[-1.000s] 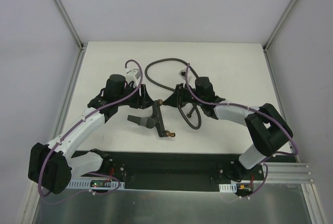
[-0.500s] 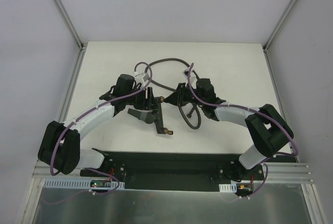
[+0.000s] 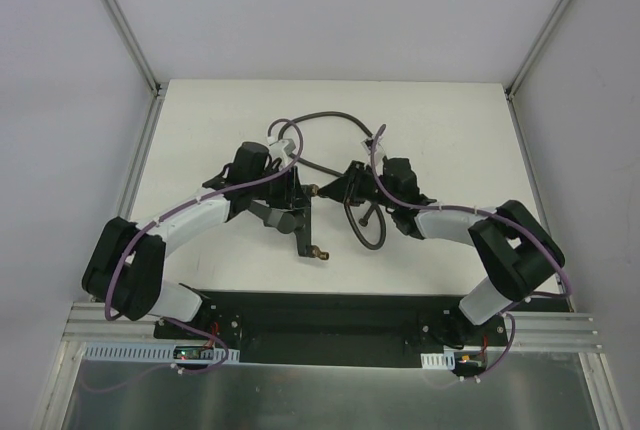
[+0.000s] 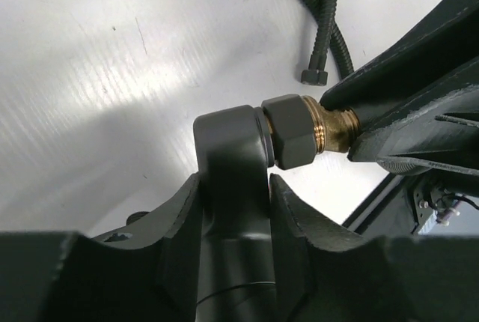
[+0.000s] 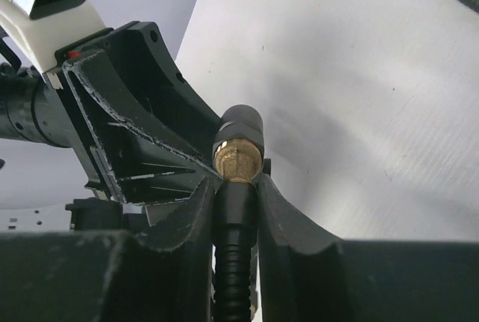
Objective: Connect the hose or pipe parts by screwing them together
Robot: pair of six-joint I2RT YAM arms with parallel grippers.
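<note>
Robot test cell in a lab: a plain white tabletop (image 3: 200, 140) is seen under the left gripper (image 3: 296, 194) and right gripper (image 3: 336, 188), boxed in beyond them and on both sides by blank grey panels (image 3: 330, 10) joined with aluminium corner posts (image 3: 120, 20). Behind the grippers, two arms (image 3: 445, 220) are bolted to a black base plate (image 3: 330, 315) backed by an aluminium rail (image 3: 560, 332), with exposed wiring (image 3: 205, 342) there. Purple cables (image 3: 180, 212) are routed along the arms.

White tabletop (image 3: 450, 120), plain pale walls (image 3: 330, 10) on 3 sides, alu corner struts (image 3: 118, 18), brushed metal sheet (image 3: 330, 400) at near edge.
</note>
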